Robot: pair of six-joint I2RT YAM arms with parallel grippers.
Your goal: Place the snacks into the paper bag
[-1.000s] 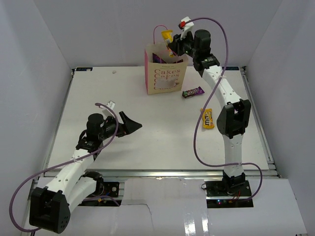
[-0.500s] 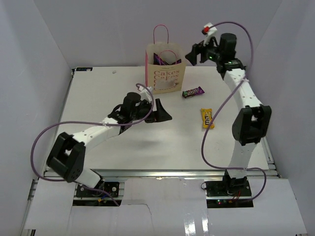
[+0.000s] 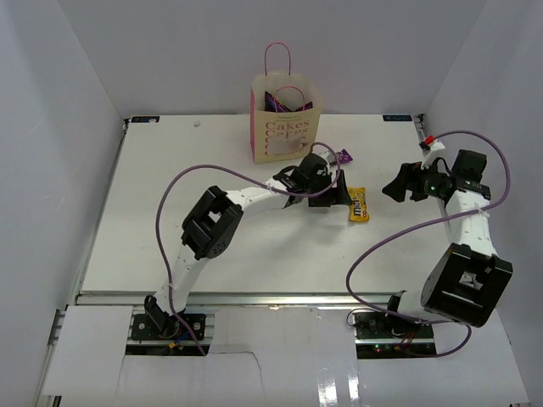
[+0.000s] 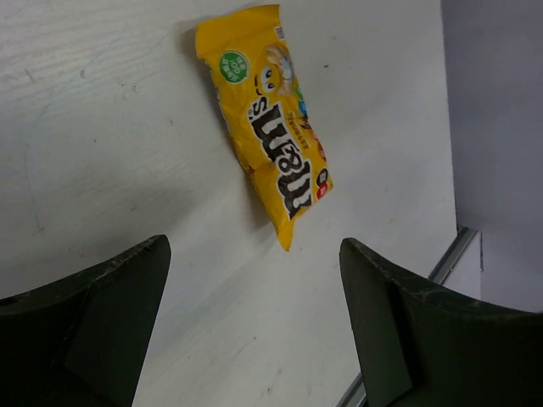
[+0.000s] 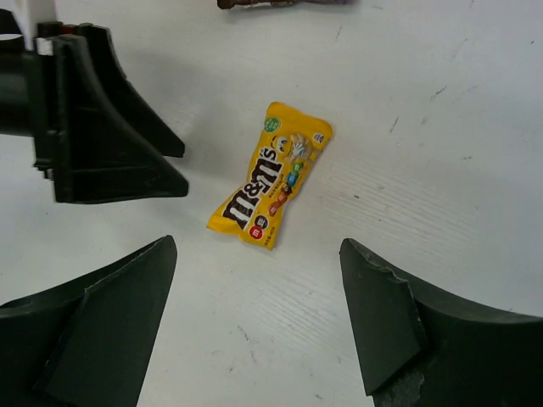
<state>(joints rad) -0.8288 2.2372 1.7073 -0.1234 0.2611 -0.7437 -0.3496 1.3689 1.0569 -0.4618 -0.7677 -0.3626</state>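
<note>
Here we saw left gripper (image 3: pixel 338 198) and right gripper (image 3: pixel 394 186), fingers apart, flanking one yellow plastic candy packet (image 3: pixel 359 204); collision looked possible.

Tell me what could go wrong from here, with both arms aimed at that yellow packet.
1. The left jaws and right jaws, both open, face the same yellow packet; they could collide if both go in.
2. It lies flat on the table, so closing jaws may just shove it.
3. The left arm passes close by the dark candy bar and might knock it.
</note>
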